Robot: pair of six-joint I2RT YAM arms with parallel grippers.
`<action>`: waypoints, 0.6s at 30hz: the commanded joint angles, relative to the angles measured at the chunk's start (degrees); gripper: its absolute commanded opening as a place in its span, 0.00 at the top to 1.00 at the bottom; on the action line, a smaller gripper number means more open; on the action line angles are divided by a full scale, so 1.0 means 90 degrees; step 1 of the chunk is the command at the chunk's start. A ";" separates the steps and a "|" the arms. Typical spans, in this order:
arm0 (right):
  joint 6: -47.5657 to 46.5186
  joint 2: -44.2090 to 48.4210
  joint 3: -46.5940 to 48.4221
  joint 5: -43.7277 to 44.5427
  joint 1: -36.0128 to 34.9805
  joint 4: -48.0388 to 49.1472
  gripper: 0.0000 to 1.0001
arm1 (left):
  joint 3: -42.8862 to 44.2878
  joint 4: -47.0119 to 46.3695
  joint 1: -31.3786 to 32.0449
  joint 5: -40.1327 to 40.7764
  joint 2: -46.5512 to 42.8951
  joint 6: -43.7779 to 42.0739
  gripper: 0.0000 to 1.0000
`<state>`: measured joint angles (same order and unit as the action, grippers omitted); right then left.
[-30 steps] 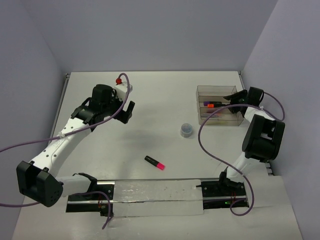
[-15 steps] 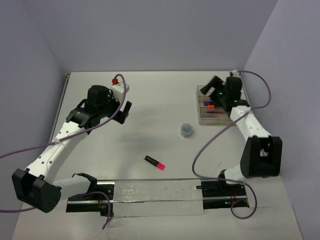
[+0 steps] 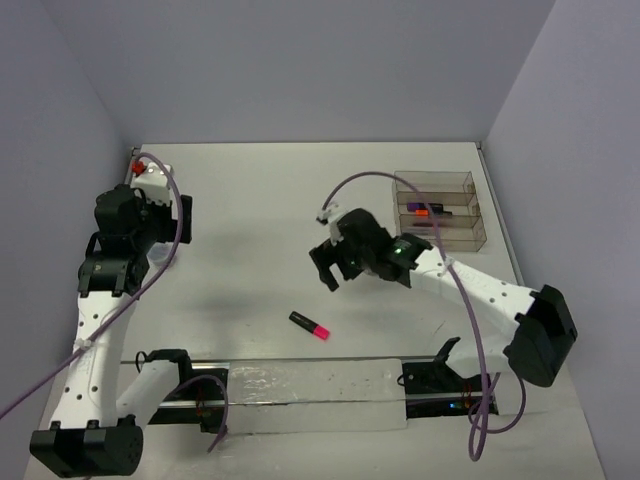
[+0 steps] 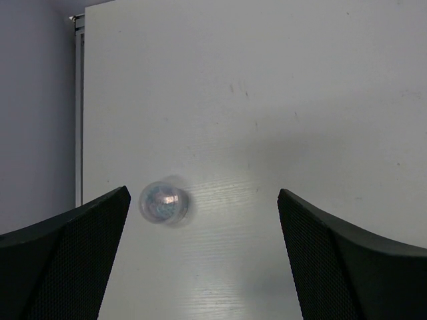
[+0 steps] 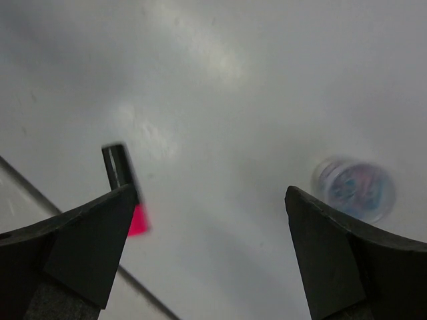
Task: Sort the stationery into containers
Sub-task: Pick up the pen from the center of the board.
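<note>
A black highlighter with a pink cap (image 3: 310,325) lies on the table near the front; in the right wrist view this highlighter (image 5: 122,175) is partly behind the left finger. My right gripper (image 3: 335,272) (image 5: 210,200) hovers open and empty just behind it. A small round grey-blue piece (image 5: 353,189) sits by its right finger, hidden under the arm in the top view. My left gripper (image 3: 170,235) (image 4: 207,207) is open above bare table, with another round piece (image 4: 163,202) near its left finger. The clear tray (image 3: 440,180) holds an orange-capped highlighter (image 3: 420,212) and a purple-capped one (image 3: 418,227).
A white block with a red knob (image 3: 150,175) is part of my left arm's wrist. A clear strip (image 3: 310,392) and the arm bases run along the front edge. Purple cables loop over both arms. Walls close the table on three sides.
My right arm left the tray and swung to the table's middle above the pink-capped highlighter, its jaws widening. My left arm swung to the far left side.
</note>
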<state>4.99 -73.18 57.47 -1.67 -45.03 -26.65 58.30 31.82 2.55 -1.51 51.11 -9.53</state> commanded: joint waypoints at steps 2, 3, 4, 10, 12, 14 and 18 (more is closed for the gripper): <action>0.0071 -0.0735 -0.0082 0.0940 -0.1162 -0.0671 0.00 | -0.0037 -0.0249 -0.0843 -0.0612 -0.0264 0.0355 0.01; 0.0075 -0.0823 -0.0127 0.1113 -0.1410 -0.0632 0.00 | -0.0054 -0.0244 -0.0975 -0.0716 -0.0291 0.0414 0.01; 0.0124 -0.0932 -0.0195 0.1228 -0.1677 -0.0549 0.00 | -0.0089 -0.0252 -0.1077 -0.0854 -0.0337 0.0454 0.01; 0.0304 -0.1735 -0.0347 0.0812 -0.2347 0.0073 0.00 | -0.0255 -0.0361 -0.1507 -0.1317 -0.0433 0.0620 0.01; 0.0257 -0.2043 -0.0263 0.0616 -0.2515 0.0163 0.00 | -0.0213 -0.0342 -0.1591 -0.1331 -0.0377 0.0649 0.01; 0.0199 -0.2313 -0.0191 0.0441 -0.2612 0.0235 0.01 | -0.0203 -0.0332 -0.1625 -0.1302 -0.0338 0.0654 0.01; 0.0163 -0.2968 -0.0098 0.0620 -0.2656 0.0412 0.05 | -0.0342 -0.0431 -0.1624 -0.1255 -0.0373 0.0600 0.01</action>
<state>6.80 -95.49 54.66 3.08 -68.16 -26.51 55.87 31.16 -11.62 -11.34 48.16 -4.75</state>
